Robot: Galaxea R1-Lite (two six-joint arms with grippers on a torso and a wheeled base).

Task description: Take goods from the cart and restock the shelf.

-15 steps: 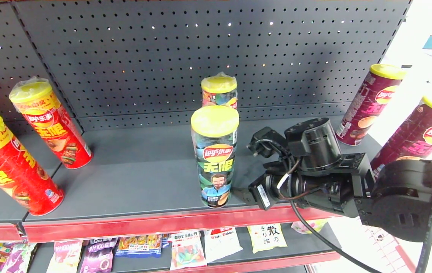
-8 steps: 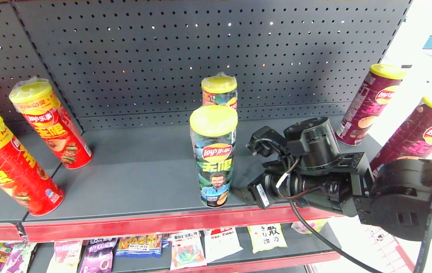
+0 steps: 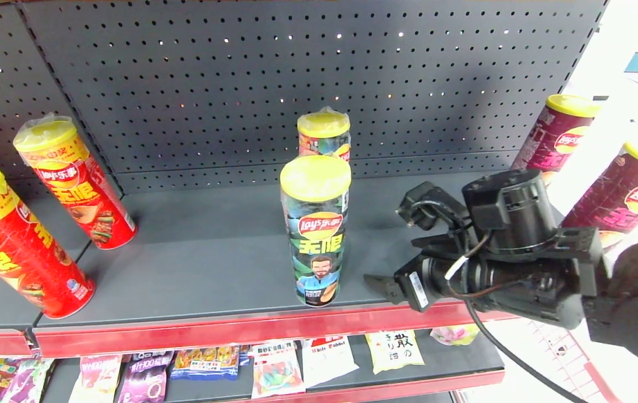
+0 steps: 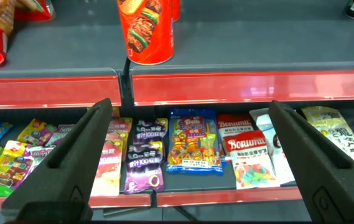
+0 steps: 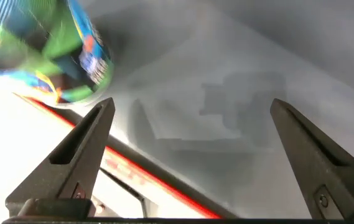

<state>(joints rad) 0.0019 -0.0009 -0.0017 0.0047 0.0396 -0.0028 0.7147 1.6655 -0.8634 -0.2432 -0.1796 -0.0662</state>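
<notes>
Head view: My right claw (image 3: pixel 379 284) hangs level over the front lip of the grey shelf (image 3: pixel 212 252), its tip pointing toward the robot's left. Just beyond that tip, across a small gap and not touching, a green chip can (image 3: pixel 317 235) with a yellow lid stands upright by the shelf's red front edge (image 3: pixel 212 330). A second yellow-lidded can (image 3: pixel 324 134) stands farther back from the claw, in front of the pegboard panel (image 3: pixel 240 84). Two maroon chip cans (image 3: pixel 554 145) stand behind the claw's arm, on the robot's right. Two red chip cans (image 3: pixel 75 179) stand well apart from the claw, past the green can on the robot's left. Below the claw, a lower shelf holds flat snack packets (image 3: pixel 274 369).

Left wrist view: My left claw (image 4: pixel 190 106) has its fingers (image 4: pixel 65 168) spread wide with nothing between them. Ahead of it the red front edge runs straight across. Above that edge one red chip can stands on the grey shelf, nearer one finger than the other. The snack packets lie in a row in line with the gap.

Right wrist view: The right claw's fingers are spread apart and hold nothing, with bare grey shelf showing between them. The green chip can, blurred here, sits outside the gap, just past one finger. The red front edge crosses beneath that same finger.
</notes>
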